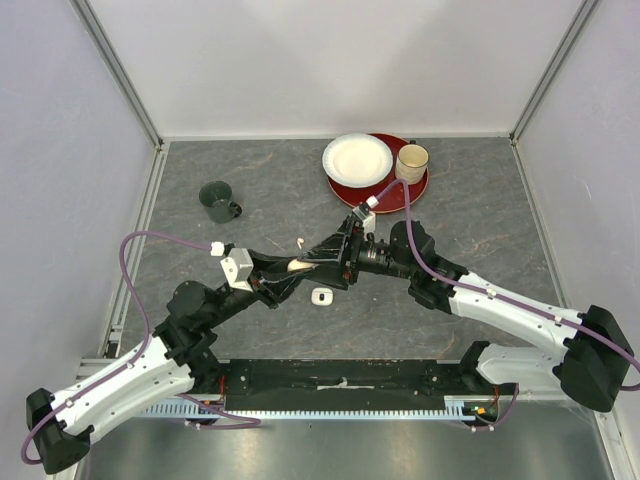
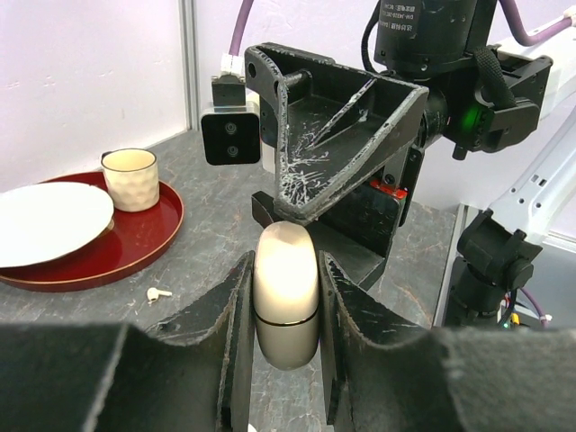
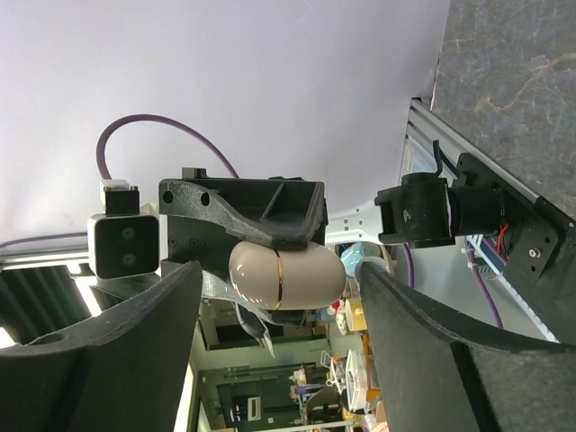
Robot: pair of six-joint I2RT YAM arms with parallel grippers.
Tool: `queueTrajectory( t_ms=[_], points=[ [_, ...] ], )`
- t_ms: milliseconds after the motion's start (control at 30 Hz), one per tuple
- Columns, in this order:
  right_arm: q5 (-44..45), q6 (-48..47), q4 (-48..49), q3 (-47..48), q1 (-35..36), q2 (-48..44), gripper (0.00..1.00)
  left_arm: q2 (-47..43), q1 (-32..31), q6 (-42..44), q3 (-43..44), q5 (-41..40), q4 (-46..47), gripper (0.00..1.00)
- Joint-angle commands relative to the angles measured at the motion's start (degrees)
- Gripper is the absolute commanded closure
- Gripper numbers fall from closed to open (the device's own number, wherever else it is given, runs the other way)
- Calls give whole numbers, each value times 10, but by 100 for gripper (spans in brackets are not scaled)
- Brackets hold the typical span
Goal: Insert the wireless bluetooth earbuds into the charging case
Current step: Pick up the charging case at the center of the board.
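Clenching the charging case (image 2: 286, 315) between its two fingers, the left end effector (image 2: 285, 268) is holding it up off the desk (image 1: 480, 230) near the middle of the workspace. The case's rounded far end is poking out past the fingertips, and its seam is showing shut. The right end effector (image 3: 279, 279) is facing it head-on with its jaws spread and nothing in them. In the right wrist view the case is lying straight ahead between the two fingers, its long axis running across the gap from one finger to the other and the seam crossing that line. A sliver of space is showing on either side, so the fingers are bracketing the case rather than gripping it. From the left wrist view one right finger is sitting right at the case's free end; whether it is touching I cannot tell. One earbud (image 2: 159, 293) is lying loose on the desk just beyond the two end effectors, toward the red tray (image 2: 135, 243) with its plate (image 2: 45, 220) and cup (image 2: 130, 178). The case probably needs opening first, and the free right arm is the one placed to do it. Which half is the lid is not clear from here.
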Motion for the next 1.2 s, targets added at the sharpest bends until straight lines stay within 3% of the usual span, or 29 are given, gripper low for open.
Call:
queueTrajectory(
  t_ms=[0,400,767,833,900,1033,1167],
  points=[
    [-12,23,27,-5,0,-3,22,-7,-3,9,1,-11,35,98],
    [-28,130,168,-52,1,20,27,-8,-3,10,2,-1,29,98],
    [-22,140,183,-50,1,23,41,-7,-3,6,-2,4,27,98],
    [-22,142,183,-49,0,22,45,-6,-3,4,-4,4,27,98],
    [-23,143,188,-49,1,21,56,-7,-3,2,-5,2,27,98],
    [-27,140,194,-47,1,23,63,-4,-3,-2,-7,3,27,98],
    [-27,135,195,-45,1,24,76,-1,-3,-14,-6,-1,26,91]
  ],
)
